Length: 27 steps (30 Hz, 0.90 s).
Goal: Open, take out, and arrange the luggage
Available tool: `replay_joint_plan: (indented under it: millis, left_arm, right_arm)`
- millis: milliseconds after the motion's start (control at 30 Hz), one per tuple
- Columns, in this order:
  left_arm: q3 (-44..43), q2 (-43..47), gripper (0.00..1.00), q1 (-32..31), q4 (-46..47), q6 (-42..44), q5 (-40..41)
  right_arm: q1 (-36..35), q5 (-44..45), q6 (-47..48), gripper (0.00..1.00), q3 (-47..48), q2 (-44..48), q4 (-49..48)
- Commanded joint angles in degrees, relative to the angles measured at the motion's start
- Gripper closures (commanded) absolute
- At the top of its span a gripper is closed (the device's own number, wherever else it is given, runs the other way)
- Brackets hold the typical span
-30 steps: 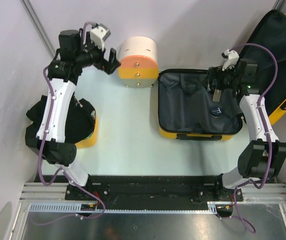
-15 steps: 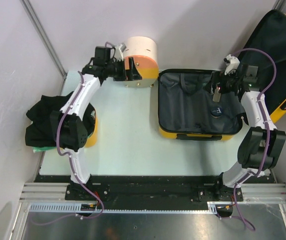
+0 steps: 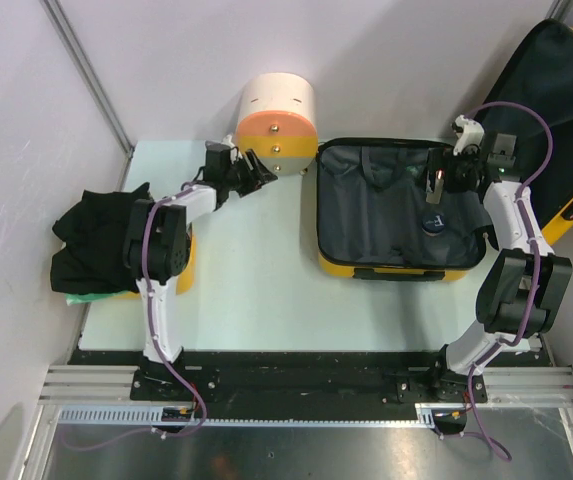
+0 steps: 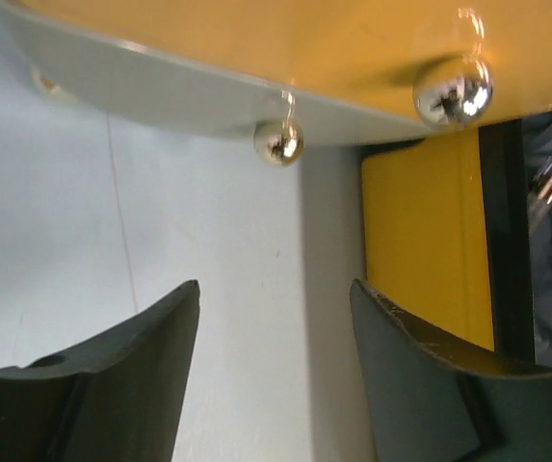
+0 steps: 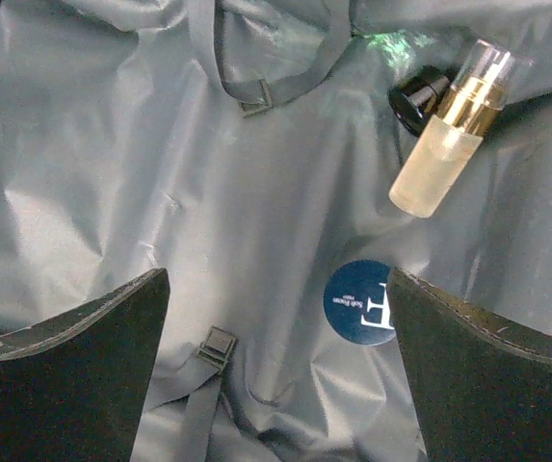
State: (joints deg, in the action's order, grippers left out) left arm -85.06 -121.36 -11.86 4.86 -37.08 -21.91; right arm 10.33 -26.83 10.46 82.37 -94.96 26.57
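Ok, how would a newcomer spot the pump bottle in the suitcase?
Find the open yellow luggage at the right of the table. On its dark lining, below the right pincer, lies a frosted bottle with a gold collar and clear cap. Its neighbours are a flat navy disc and a small black cap.

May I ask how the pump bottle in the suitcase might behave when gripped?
Lying on its side on soft lining, the pump bottle looks cylindrical, so a nudge would probably roll it. Its frosted body seems smooth, perhaps slippery. The clear cap might pop off.
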Motion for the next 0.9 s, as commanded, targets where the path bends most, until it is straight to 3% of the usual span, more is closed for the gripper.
replay_joint_plan:
  millis: [0,200,500,667,867]
  left_arm:
    - [-3.4,-3.6,0.34,-1.1,15.7,-5.8,2.0]
    - [-8.4,-11.2,0.39,-2.1,21.9,-5.8,-0.5]
    - [-20.7,-19.3,0.45,-2.6,20.7,-5.5,0.2]
    - [-16.7,-17.4,0.48,-2.0,19.9,-7.9,2.6]
    - [-6.9,-13.1,0.43,-2.0,23.9,-12.9,6.9]
  right_arm:
    - [0.8,0.8,2.5,0.00,1.5,-0.1,2.2]
    - [1.7,2.2,4.7,0.00,1.7,-0.8,4.2]
    - [1.9,4.5,3.8,0.00,5.5,-3.4,8.3]
    - [1.9,4.7,2.8,0.01,6.3,-3.9,8.3]
    - [1.9,5.0,3.2,0.01,6.2,-3.5,9.8]
